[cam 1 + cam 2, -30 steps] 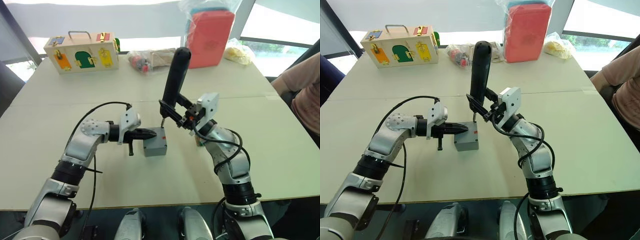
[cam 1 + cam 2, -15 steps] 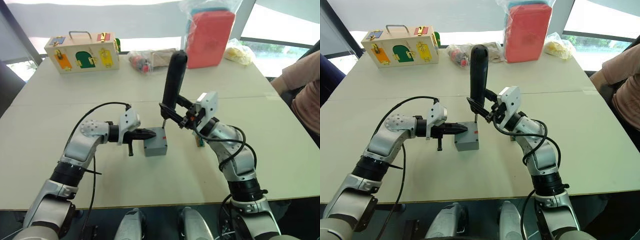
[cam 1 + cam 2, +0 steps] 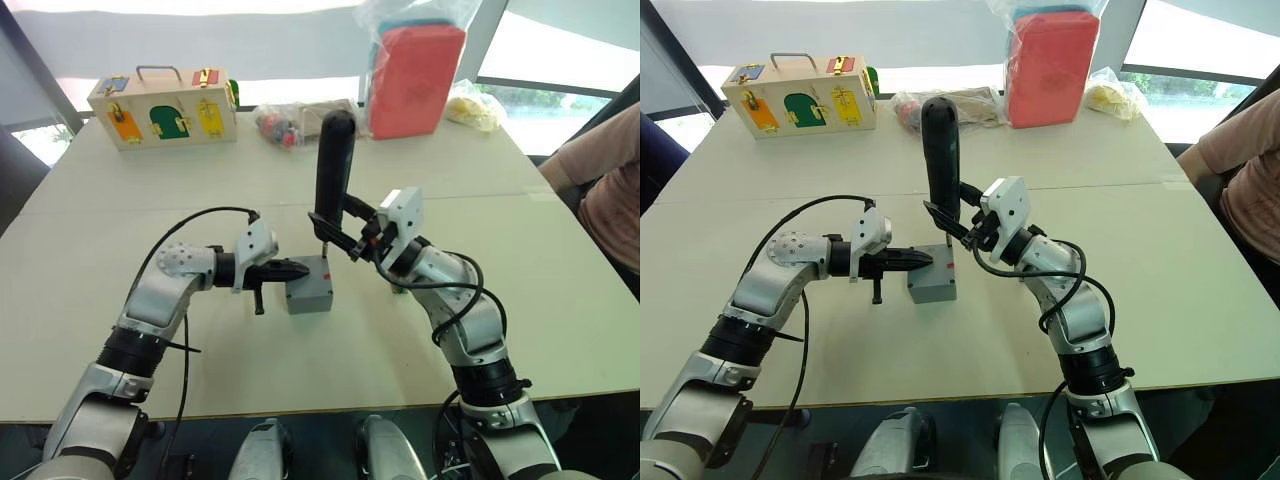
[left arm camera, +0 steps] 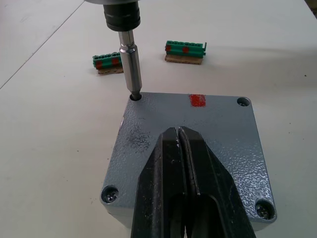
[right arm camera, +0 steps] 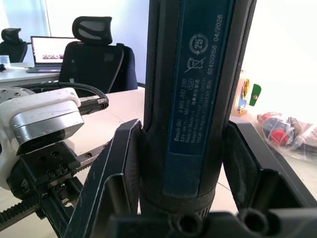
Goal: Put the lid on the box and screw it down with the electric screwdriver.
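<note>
Now your electric screwdriver [image 3: 334, 160], clamped in the right hand [image 3: 350, 236], has straightened up; its bit sits in the lid's [image 4: 198, 144] one-o'clock corner hole. Left hand [image 3: 290, 269], fingers together and holding nothing, pins the lid on the box [image 3: 308, 292].

Silver-grey jointed arms with black cuffs and looping black cables; white wrist housings; each claw [image 3: 292, 268] has two black fingers.

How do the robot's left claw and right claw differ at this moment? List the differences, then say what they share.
The left claw is shut and empty, its tips resting on the lid; the right claw grips the electric screwdriver. The left claw lies roughly level, low over the table; the right claw sits higher and holds its tool upright, bit in a corner hole. Both are black, two-fingered, and meet at the box.
</note>
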### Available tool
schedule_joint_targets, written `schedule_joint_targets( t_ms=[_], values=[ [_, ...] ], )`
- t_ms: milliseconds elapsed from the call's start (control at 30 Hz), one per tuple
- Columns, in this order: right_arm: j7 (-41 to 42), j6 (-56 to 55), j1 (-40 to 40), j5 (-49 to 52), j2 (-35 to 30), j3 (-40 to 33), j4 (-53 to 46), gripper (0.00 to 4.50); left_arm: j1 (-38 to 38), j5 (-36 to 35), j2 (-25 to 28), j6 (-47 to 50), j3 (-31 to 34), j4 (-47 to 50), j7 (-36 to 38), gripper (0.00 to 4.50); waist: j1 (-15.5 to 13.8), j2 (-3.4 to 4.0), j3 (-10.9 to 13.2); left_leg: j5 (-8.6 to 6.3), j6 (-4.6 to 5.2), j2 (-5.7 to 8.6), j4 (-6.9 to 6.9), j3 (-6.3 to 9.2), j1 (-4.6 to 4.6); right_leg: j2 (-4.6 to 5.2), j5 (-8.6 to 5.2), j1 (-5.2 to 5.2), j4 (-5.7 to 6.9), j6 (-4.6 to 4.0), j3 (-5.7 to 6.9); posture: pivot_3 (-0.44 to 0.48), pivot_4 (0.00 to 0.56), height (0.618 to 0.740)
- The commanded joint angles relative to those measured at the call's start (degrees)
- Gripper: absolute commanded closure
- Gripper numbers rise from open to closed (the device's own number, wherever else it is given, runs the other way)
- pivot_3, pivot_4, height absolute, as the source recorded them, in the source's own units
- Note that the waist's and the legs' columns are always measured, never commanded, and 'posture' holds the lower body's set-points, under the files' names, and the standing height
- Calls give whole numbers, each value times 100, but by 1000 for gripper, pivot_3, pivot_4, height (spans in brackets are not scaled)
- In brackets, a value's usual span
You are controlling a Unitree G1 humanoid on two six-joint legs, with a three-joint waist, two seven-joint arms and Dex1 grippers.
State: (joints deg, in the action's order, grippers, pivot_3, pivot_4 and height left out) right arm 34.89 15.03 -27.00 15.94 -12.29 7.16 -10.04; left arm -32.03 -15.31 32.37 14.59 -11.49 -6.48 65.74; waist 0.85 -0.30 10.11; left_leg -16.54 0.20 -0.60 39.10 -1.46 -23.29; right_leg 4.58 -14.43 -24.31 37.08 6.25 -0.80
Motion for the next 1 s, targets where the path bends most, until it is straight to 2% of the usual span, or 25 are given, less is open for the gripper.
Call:
schedule_joint_targets(
  t_ms=[33, 433, 600, 1000],
  values=[
    [-43, 517, 214, -145, -24, 358, 202, 2639, 72, 98, 67, 49, 14, 49, -24, 4500, 2, -5, -13, 0, 0, 0, 0, 0, 0, 0, 0, 0, 0, 0, 0, 0, 150, 730],
    [-231, 978, 232, -330, -58, 544, 250, 2639, 117, 152, 70, 79, 27, 74, -11, 4500, 4, -29, -91, -2, 3, -3, -9, 0, 23, -2, -5, 26, -7, -6, 1, 0, 150, 730],
    [-286, 1180, 267, -283, -11, 536, 263, 2639, 130, 153, 74, 107, 34, 96, -1, 4500, 7, -31, -92, -10, 14, -6, -27, 0, 96, -1, -17, 97, -23, -18, 3, 0, 150, 730],
    [-390, 1587, 376, -219, 1, 511, 305, 2639, 203, 210, 105, 102, -6, 116, 14, 4500, 8, -45, -147, -12, 17, -18, -35, 2, 100, 0, -20, 99, -28, -23, 4, 0, 150, 730]
  ],
)
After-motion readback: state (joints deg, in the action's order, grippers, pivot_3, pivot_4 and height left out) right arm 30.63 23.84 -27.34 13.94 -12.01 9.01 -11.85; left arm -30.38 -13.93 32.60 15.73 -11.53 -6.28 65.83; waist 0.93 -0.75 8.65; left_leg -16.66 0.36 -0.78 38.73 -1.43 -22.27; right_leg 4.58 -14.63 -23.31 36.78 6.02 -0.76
